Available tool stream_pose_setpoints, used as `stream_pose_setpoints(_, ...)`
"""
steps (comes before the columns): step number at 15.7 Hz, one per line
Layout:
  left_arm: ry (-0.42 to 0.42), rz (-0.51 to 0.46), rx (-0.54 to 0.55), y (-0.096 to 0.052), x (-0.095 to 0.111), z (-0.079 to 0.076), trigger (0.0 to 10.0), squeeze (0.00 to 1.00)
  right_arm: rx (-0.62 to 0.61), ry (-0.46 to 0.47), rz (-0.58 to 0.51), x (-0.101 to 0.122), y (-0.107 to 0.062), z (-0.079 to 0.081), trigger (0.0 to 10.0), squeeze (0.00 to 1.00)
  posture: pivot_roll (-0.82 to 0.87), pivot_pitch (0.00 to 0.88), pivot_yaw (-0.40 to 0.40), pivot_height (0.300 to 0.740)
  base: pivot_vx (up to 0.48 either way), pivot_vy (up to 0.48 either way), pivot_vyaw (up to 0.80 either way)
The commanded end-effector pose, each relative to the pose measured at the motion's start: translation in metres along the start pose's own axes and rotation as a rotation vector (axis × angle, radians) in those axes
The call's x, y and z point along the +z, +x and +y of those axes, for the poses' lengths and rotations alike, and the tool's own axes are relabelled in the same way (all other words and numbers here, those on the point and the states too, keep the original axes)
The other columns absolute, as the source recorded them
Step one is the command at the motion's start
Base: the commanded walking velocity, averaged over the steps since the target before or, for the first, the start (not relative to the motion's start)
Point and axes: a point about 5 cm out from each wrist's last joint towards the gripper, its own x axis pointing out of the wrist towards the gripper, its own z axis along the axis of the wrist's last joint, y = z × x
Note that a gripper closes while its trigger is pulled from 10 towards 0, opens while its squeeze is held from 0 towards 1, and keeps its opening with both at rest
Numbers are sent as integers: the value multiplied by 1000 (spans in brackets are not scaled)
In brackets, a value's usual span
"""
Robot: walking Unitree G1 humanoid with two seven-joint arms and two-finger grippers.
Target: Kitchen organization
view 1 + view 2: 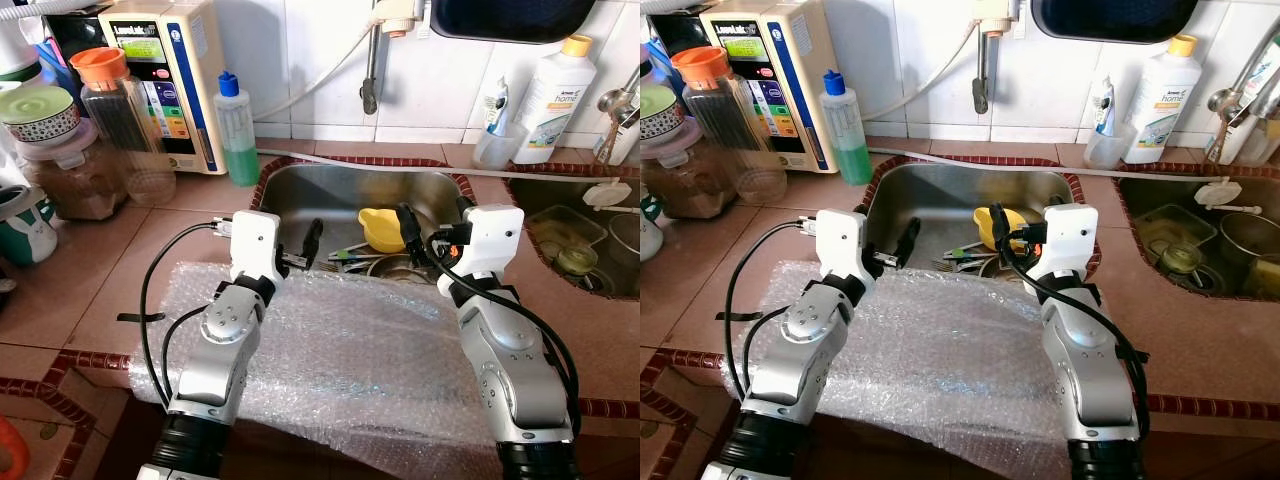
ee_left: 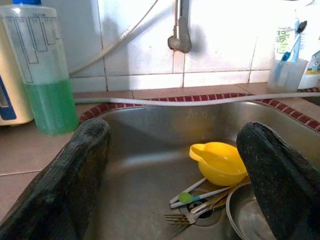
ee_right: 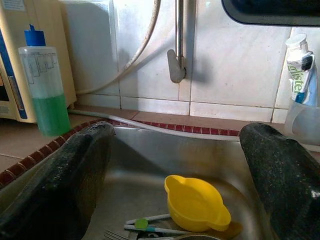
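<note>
Both wrist views show spread jaws over sink (image 1: 300, 195), yellow cup (image 2: 220, 162)

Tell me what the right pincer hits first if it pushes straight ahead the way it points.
Probably the tiled wall behind the sink: the open right pincer points about level, above the yellow cup. Depth is unclear, so it might meet the sink's back wall first.

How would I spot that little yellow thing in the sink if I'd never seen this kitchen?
Find the steel sink under the wall tap. At its bottom, beside the fork and other cutlery, lies the yellow cup, tipped on its side. It is the only bright yellow thing there.
</note>
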Motion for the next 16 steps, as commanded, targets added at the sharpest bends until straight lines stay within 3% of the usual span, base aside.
stream_pose_setpoints(1, 10, -11, -14, 3, 4, 0, 10000, 0, 21, 0, -21, 7, 3, 3, 10000, 0, -73, 0, 57, 740, 0, 0, 0)
stream_pose_setpoints(16, -3, -15, -36, 4, 4, -2, 10000, 0, 9, 6, -26, 7, 5, 1, 10000, 0, -73, 0, 62, 740, -294, 0, 0)
